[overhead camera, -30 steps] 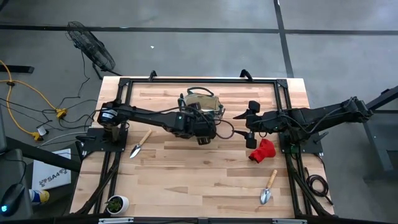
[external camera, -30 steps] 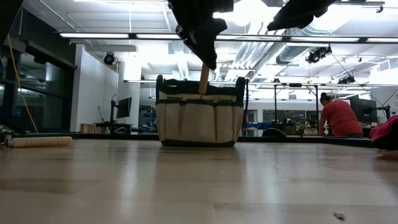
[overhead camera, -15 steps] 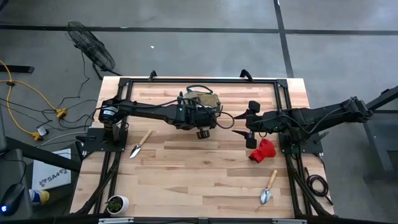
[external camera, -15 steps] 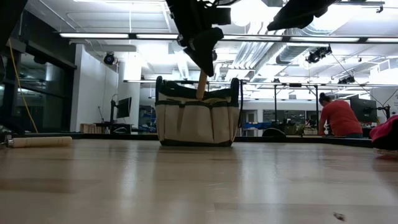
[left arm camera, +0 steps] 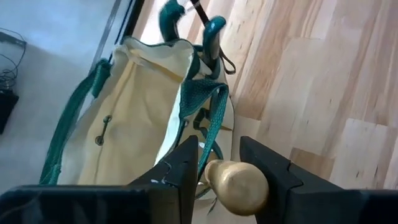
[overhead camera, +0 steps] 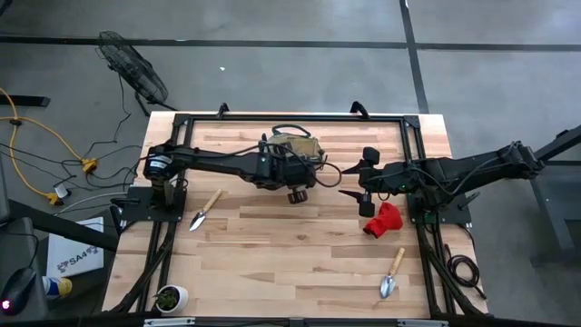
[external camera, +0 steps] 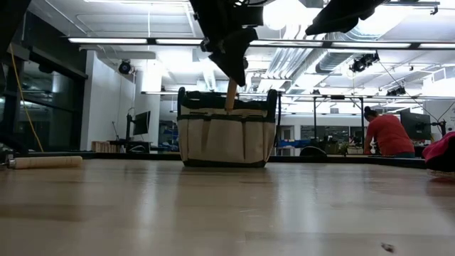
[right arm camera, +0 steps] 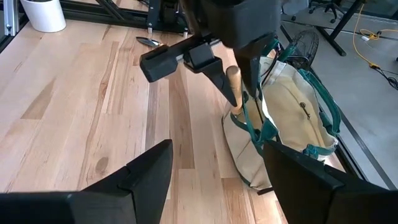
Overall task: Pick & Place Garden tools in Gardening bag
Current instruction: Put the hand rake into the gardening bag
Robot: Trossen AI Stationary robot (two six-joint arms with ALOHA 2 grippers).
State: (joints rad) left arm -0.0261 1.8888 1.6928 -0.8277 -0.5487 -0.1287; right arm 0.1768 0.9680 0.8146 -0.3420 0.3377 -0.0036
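Canvas gardening bag [overhead camera: 296, 145], beige with dark green trim and loop handles, stands at the table's far middle. Left gripper [left arm camera: 216, 163] hangs over its mouth, fingers slightly apart around a smooth, rounded wooden handle [left arm camera: 237, 185] pointing down into the bag; whether they still touch it, I cannot tell. Right gripper [right arm camera: 214, 163] waits beside, fingers wide apart, empty. Red glove-like item [overhead camera: 383, 220] lies under the right arm. Two wooden-handled metal trowels [overhead camera: 204, 211] [overhead camera: 391, 273] lie flat on the plank table [overhead camera: 272, 254]. Partial lettering "SA" on a white box [overhead camera: 75, 257] on the floor.

The left hand [external camera: 231, 65] has shifted over the bag [external camera: 226, 139], fingers apparently loosening around the wooden handle [external camera: 231, 94].
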